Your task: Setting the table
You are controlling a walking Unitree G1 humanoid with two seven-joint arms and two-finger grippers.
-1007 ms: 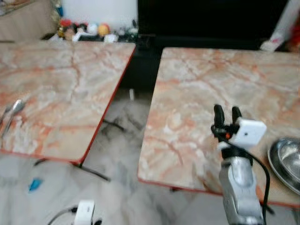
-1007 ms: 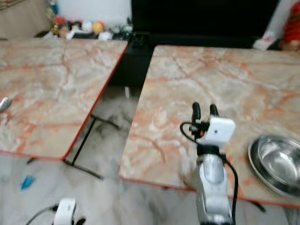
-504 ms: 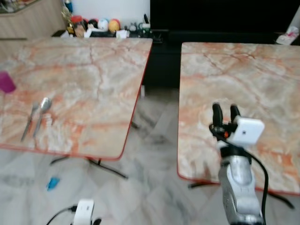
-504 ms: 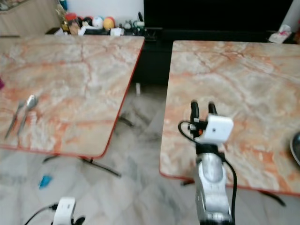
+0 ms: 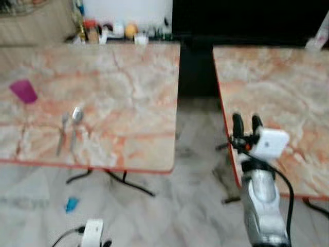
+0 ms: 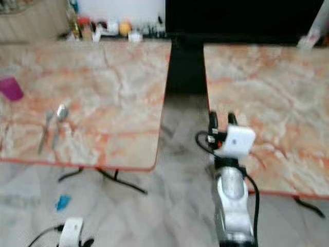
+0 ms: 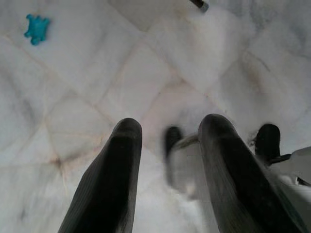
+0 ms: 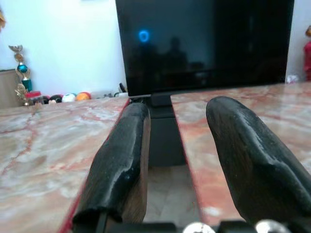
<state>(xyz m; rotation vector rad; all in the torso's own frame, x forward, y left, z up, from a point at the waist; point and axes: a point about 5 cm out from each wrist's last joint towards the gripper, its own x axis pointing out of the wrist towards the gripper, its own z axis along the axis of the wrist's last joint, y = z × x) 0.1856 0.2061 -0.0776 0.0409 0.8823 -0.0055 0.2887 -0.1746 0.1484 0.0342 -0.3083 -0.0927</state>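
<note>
Left marble-patterned table with red edging (image 5: 128,98): bears magenta plastic cup (image 5: 23,91) toward its far left, metal spoon (image 5: 75,128) and fork (image 5: 62,134) side by side nearer the front. Right end effector (image 5: 244,126): raised between the tables, fingers parted, empty. Left end effector (image 7: 167,160): low over the floor, open, empty. Step: approach; next, reaching the cutlery.

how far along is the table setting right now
Early, as far as the frames show. Done: a spoon and a second utensil lie side by side on the left table, with a pink cup further back. In hand: nothing; the right gripper is raised with open, empty jaws, and the left gripper hangs open over the floor. Left: the right table holds a metal plate and bowl, now out of view.
</note>
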